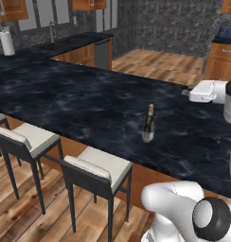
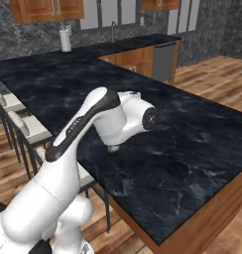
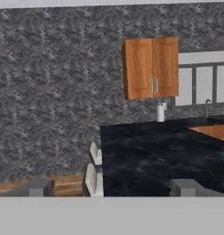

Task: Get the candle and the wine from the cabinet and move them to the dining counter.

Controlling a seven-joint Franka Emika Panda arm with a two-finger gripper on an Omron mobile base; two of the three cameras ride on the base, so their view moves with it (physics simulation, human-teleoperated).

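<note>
The wine (image 1: 148, 122), a slim dark bottle with a long neck, stands upright on the dining counter (image 1: 79, 94), near its front edge above the stools. A pale patch sits at its foot. It is too small to tell whether that is the candle. My gripper (image 3: 114, 189) is open, its two tips far apart with nothing between them. The white hand (image 1: 206, 91) hovers over the counter, to the right of the bottle and apart from it. In the hand view the cabinet (image 3: 151, 68) hangs on the far wall with both doors shut.
Cream-seated stools (image 1: 96, 168) line the counter's front edge. A paper towel roll (image 1: 6, 41) and a sink faucet (image 1: 51, 29) stand on the far worktop. My arm (image 2: 78, 129) crosses the right base view over the counter (image 2: 192, 134). Wood floor lies beyond the counter's right end.
</note>
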